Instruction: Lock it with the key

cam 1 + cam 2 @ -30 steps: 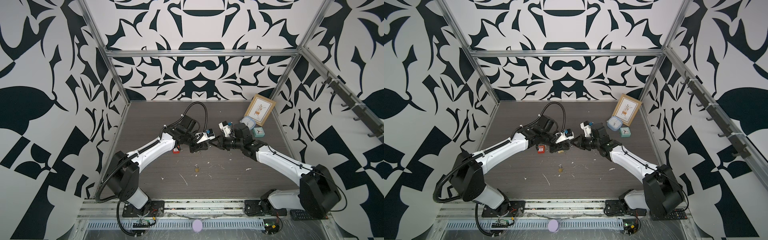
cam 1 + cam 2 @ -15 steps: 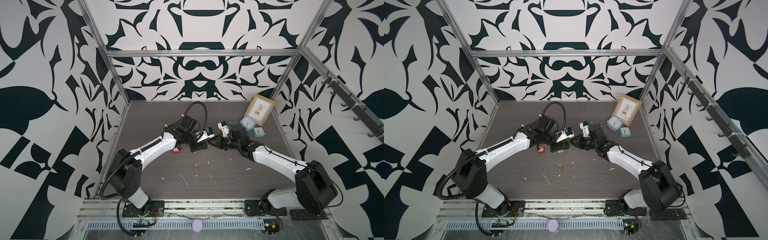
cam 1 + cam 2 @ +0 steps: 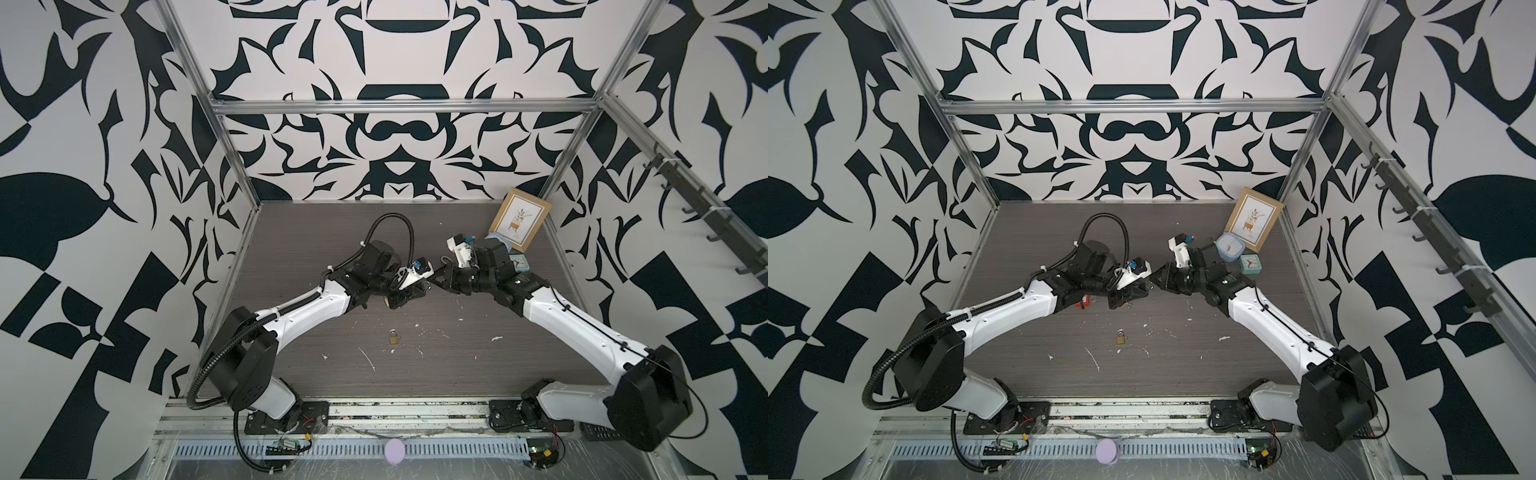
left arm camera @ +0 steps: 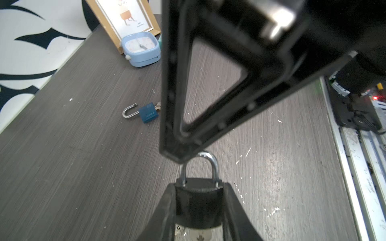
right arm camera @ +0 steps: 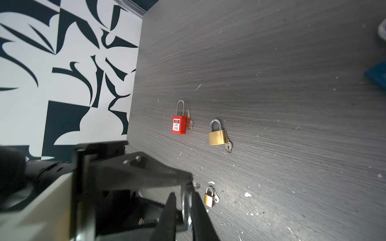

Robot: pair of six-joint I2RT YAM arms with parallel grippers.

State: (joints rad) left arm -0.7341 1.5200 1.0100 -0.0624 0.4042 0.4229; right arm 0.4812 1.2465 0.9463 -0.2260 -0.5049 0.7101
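Above bench centre, left gripper held black padlock by its body, right gripper had jaws slightly parted around the shackle

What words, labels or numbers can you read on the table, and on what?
Nothing reads clearly.
Red plastic padlock: white label, print too small.
Blue padlock with steel shackle: marking on body, blurred.
Wooden-framed picture: caption under the drawing, blurred.
Pale blue square clock: dial numerals illegible.
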